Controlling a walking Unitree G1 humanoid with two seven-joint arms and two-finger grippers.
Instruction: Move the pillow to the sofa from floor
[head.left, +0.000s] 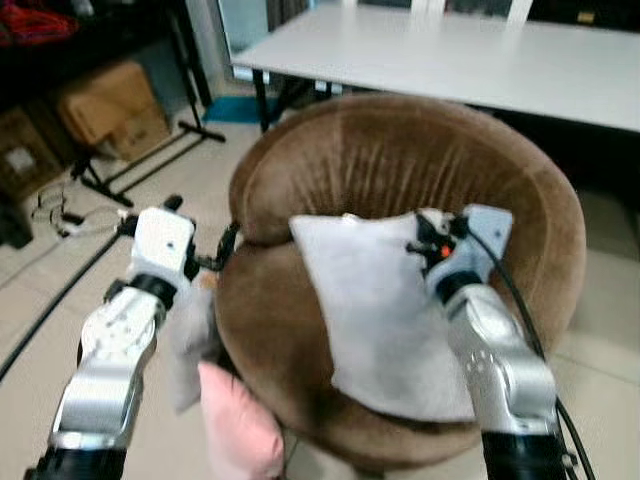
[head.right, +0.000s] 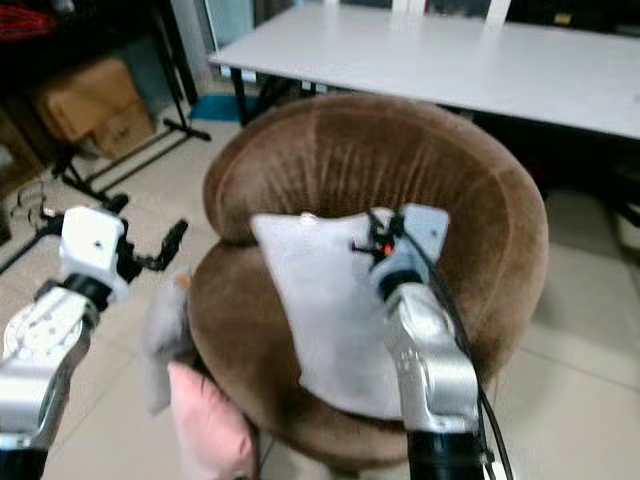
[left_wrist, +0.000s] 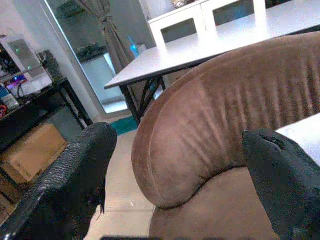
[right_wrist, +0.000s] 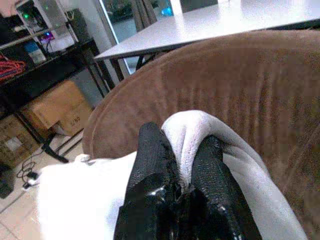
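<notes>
From the head, the grey pillow (head.left: 375, 315) lies on the brown sofa (head.left: 400, 160). Right wrist: the right hand (right_wrist: 182, 165) is clamped on a soft, light corner fold. Left wrist: the left hand (left_wrist: 175, 175) gapes apart

Grey pillow (head.left: 375, 310) on brown sofa (head.left: 400, 170) (ribbed), pink pillow (head.left: 240, 425) on floor.

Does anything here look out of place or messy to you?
Yes. A pink pillow and a grey one sit on the floor, wedged against the brown sofa at its left side. The white pillow lies askew across the seat, one corner pinched in the right claw. The left claw hangs open beside the sofa.
</notes>
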